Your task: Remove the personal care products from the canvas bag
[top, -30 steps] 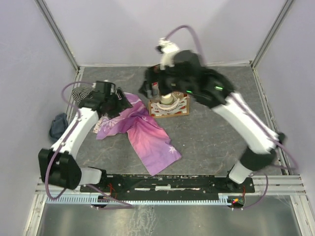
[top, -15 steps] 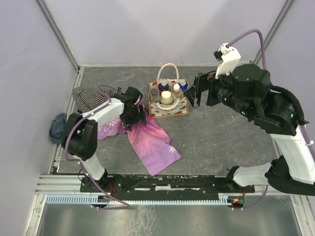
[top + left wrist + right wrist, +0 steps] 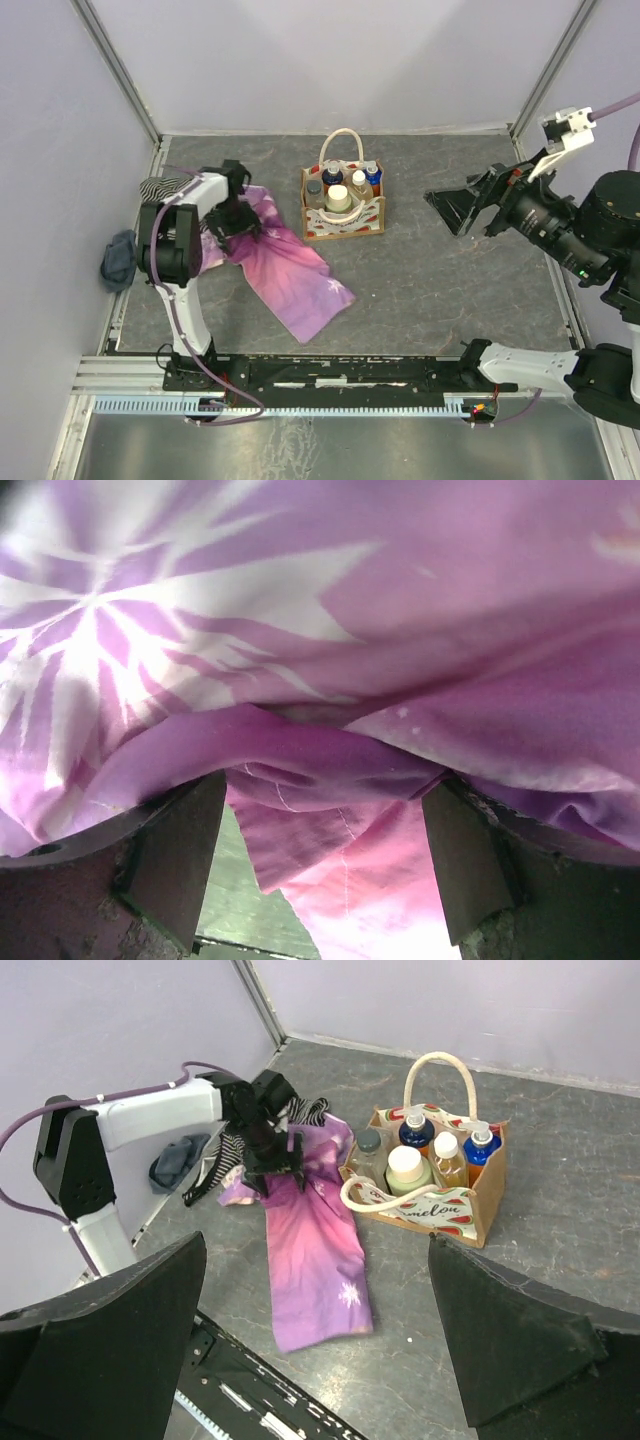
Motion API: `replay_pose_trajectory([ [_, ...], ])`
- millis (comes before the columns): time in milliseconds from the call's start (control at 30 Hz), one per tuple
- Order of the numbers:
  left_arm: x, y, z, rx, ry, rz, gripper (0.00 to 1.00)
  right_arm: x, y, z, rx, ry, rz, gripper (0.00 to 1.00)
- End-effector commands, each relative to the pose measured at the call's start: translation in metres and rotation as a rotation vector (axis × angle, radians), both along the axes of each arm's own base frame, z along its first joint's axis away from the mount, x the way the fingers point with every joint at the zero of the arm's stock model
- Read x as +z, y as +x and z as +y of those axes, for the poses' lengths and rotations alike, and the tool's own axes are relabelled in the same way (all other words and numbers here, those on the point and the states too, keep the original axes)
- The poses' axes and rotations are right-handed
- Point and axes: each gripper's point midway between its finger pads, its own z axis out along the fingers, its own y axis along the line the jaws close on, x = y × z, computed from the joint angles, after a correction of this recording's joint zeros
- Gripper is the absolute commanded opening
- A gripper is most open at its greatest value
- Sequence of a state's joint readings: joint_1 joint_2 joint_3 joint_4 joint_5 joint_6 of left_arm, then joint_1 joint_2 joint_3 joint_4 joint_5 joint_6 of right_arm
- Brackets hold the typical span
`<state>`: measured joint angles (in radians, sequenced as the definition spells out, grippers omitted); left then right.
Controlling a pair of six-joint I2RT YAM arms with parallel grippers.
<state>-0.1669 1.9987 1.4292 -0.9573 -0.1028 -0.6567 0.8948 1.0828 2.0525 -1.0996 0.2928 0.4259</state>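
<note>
Grey table [image 3: 430, 290]: right arm [image 3: 540, 215] has backed off the canvas bag [image 3: 345, 222]; both jaws wide.

I see the small boxy tan-and-cream canvas bag [image 3: 345, 224] standing back of centre on the grey stone-patterned table [image 3: 450, 290], with the five small plastic bottles [image 3: 338, 197] upright inside it. The pink-and-purple printed cloth [image 3: 295, 270] lies just left of the bag and runs toward me. Behind its left end, at the table's left edge, lies the black-and-white striped cloth [image 3: 160, 186]. A crumpled grey-blue cloth [image 3: 117, 262] sits farther left, nearer me.
</note>
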Motion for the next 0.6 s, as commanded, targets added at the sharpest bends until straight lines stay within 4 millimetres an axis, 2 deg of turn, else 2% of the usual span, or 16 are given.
replay_pose_trajectory([
  [0,-0.003,0.024,0.081,0.179,0.071,-0.005,0.85,0.003,0.000,0.003,0.001,0.031,0.004,1.00],
  [100,-0.007,0.027,0.138,0.365,0.102,0.011,0.85,-0.001,-0.003,0.000,0.001,0.029,0.017,1.00],
  [133,0.000,0.026,0.161,0.450,0.134,-0.003,0.85,-0.003,-0.004,0.000,0.004,0.026,0.024,1.00],
  [167,0.010,0.022,0.184,0.536,0.164,-0.023,0.85,-0.005,-0.004,0.001,0.009,0.024,0.031,1.00],
  [200,0.024,0.028,0.200,0.588,0.170,-0.082,0.84,-0.008,-0.005,0.003,0.016,0.019,0.039,1.00],
  [267,0.063,0.043,0.215,0.618,0.196,-0.196,0.81,-0.014,-0.005,0.006,0.025,0.006,0.057,1.00],
  [300,0.084,0.056,0.209,0.595,0.193,-0.257,0.80,-0.018,-0.004,0.008,0.028,-0.003,0.066,1.00],
  [333,0.106,0.068,0.195,0.555,0.184,-0.313,0.79,-0.021,-0.002,0.011,0.030,-0.007,0.071,1.00],
  [367,0.126,0.078,0.177,0.513,0.180,-0.359,0.79,-0.025,0.000,0.014,0.031,-0.014,0.077,1.00],
  [433,0.157,0.095,0.128,0.382,0.162,-0.440,0.79,-0.029,0.004,0.021,0.037,-0.016,0.083,1.00],
  [500,0.165,0.097,0.073,0.258,0.121,-0.456,0.80,-0.030,0.007,0.027,0.049,-0.022,0.088,1.00],
  [567,0.154,0.089,0.028,0.155,0.081,-0.418,0.79,-0.030,0.008,0.029,0.050,-0.023,0.088,1.00],
])
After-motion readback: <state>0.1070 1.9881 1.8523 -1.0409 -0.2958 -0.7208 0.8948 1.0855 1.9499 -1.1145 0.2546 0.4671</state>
